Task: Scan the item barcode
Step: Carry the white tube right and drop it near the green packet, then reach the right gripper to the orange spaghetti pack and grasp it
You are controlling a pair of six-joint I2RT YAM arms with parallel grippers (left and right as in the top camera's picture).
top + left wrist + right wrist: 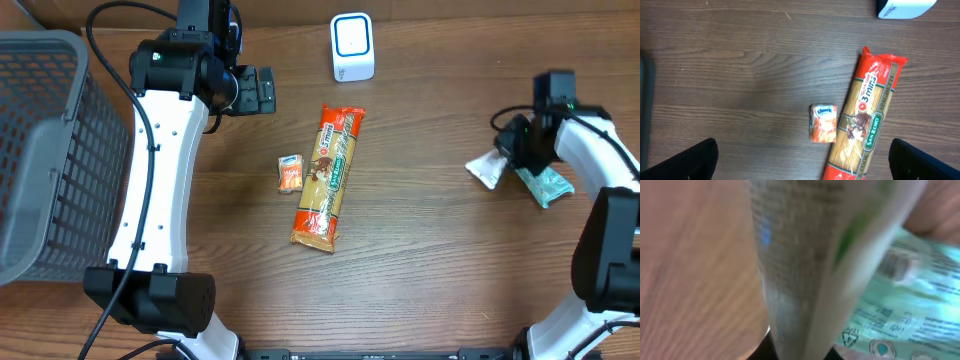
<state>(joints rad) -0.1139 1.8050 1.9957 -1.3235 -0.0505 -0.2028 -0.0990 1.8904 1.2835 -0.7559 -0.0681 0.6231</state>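
Blurred white packet [805, 255], basket [50, 170] cropped left, scanner [905, 6] cropped

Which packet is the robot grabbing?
The white packet on the right, pinched in the shut jaws of the right gripper. The teal packet lies beside it; the long spaghetti packet and small tissue packet lie untouched mid-table.

Overhead stares straight down at the desk [430, 270] — left wrist, high up, shares its pasta packet [862, 120] — right wrist blur-close.
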